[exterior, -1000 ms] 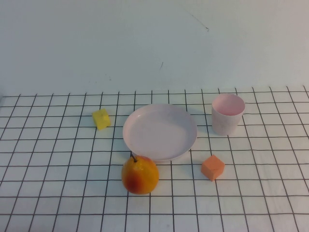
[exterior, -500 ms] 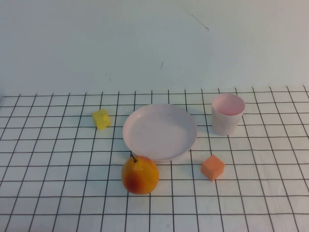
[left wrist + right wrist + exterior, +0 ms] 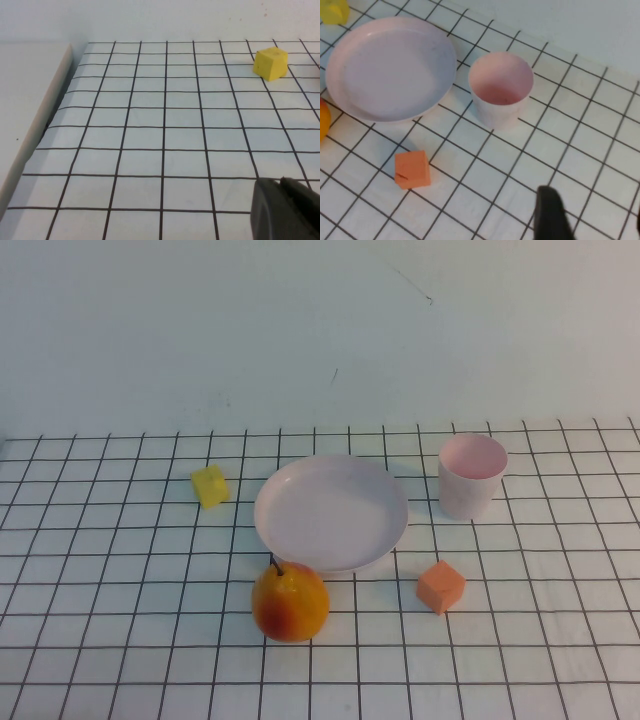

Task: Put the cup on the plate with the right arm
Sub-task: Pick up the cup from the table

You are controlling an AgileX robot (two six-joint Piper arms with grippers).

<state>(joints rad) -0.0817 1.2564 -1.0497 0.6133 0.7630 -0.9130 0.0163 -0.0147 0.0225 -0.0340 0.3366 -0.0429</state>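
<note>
Approaching the upright cup (image 3: 500,89) beside the empty plate (image 3: 390,67), the right gripper (image 3: 592,215) hovers nearby, jaws parted wide; next, straddle the cup; left gripper (image 3: 285,210) parked, jaws shut.

The setting looks like a robotics lab or test bench rather than a home or kitchen. The tabletop (image 3: 560,660) is covered by a white sheet printed with a regular black grid, the kind used to mark positions, and behind it stands a plain pale wall (image 3: 300,330) with only a few small marks. What lies on the grid is a small set of props: a pale pink plastic plate (image 3: 331,512), a matching pink cup (image 3: 471,476), a toy pear (image 3: 290,602), a yellow block (image 3: 210,485) and an orange cube (image 3: 441,586). In the left wrist view a bare white board (image 3: 25,115) edges the sheet.
</note>
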